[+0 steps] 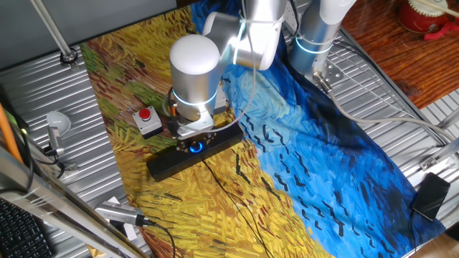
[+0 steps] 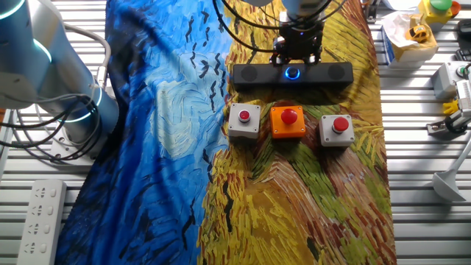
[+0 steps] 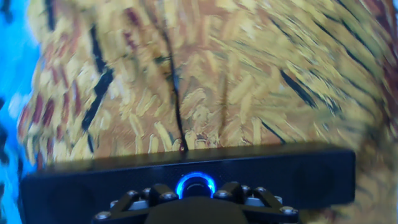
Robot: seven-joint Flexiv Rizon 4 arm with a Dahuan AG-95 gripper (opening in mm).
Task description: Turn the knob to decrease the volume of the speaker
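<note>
Toward one end of the cloth-covered table, the two-finger gripper [image 2: 297, 57] is hanging just above the long, rigid black speaker [image 2: 293, 74], fingers apparently apart around its small blue-ringed round black knob [image 3: 196, 185], probably smooth, needing a light rim pinch.

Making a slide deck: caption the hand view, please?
The hand poised at the glowing blue knob on the black speaker atop a painted cloth.

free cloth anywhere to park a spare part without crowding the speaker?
Yes: the blue cloth left of the speaker, and the yellow stretch nearer the camera than the button boxes. Crowded: the end effector over the knob, and the narrow strip between speaker and boxes.
</note>
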